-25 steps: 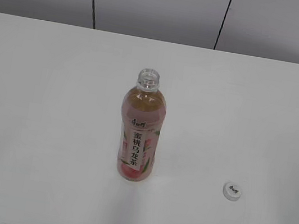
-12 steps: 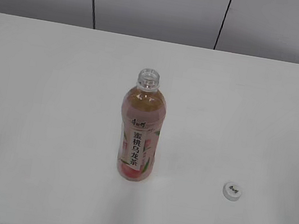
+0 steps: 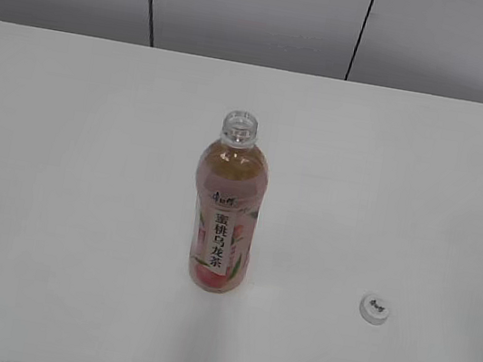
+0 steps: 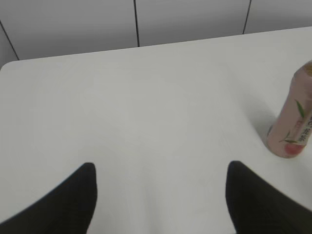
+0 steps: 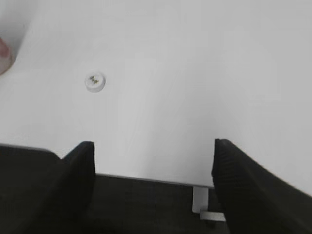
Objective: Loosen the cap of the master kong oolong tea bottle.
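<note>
The master kong oolong tea bottle [image 3: 226, 211] stands upright at the middle of the white table [image 3: 70, 163], its neck open with no cap on it. Its lower part shows at the right edge of the left wrist view [image 4: 293, 114]. The white cap [image 3: 376, 308] lies on the table to the right of the bottle, logo up; it also shows in the right wrist view [image 5: 95, 81]. My left gripper [image 4: 161, 168] is open and empty over bare table, left of the bottle. My right gripper [image 5: 153, 146] is open and empty over the table's front edge. Neither gripper shows in the exterior view.
A grey panelled wall [image 3: 250, 8] runs behind the table. The table's front edge [image 5: 146, 178] and the dark floor below it show in the right wrist view.
</note>
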`<state>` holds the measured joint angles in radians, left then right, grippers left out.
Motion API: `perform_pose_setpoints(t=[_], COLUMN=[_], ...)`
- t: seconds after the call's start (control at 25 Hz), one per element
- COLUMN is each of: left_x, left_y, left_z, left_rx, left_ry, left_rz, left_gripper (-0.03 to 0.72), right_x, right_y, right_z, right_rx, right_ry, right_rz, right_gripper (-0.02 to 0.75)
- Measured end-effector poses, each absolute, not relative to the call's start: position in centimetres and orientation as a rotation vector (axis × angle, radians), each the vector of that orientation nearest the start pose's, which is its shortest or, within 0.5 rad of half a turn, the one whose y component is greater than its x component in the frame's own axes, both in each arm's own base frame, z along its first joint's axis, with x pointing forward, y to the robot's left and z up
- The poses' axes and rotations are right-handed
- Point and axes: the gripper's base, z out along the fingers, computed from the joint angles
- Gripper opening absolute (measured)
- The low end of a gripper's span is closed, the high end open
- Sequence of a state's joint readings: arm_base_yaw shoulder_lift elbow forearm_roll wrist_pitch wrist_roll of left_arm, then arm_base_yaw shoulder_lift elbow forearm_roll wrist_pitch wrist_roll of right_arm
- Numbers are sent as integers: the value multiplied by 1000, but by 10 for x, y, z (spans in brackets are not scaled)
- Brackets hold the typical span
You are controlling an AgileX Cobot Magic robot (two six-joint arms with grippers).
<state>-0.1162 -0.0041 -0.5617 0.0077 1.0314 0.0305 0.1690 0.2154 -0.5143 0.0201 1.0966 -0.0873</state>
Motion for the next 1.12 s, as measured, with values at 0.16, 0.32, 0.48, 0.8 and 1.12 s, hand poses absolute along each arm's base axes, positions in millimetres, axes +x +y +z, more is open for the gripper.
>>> perform_pose_setpoints(t=[0.16,0.32,0.48,0.8,1.12], left_x=[-12,-12,-12,-12,-12], left_y=[2,2,2,2,2], left_z=[297,297,297,297,297], left_rx=[126,125,123,117,117], left_ry=[1941,1941,1941,1939,1939], left_rz=[-38,-37,-36,-32,-32], left_gripper=[485,480,479,479,479], right_x=[5,-7,-9,-9,-9], right_y=[2,1,1,1,1], right_z=[278,278,278,278,278], right_rx=[-225,-195,-167,-165,-165], right_ry=[2142,2067,2055,2055,2055], right_rz=[44,32,16,13,13], right_gripper=[566,565,565,564,564])
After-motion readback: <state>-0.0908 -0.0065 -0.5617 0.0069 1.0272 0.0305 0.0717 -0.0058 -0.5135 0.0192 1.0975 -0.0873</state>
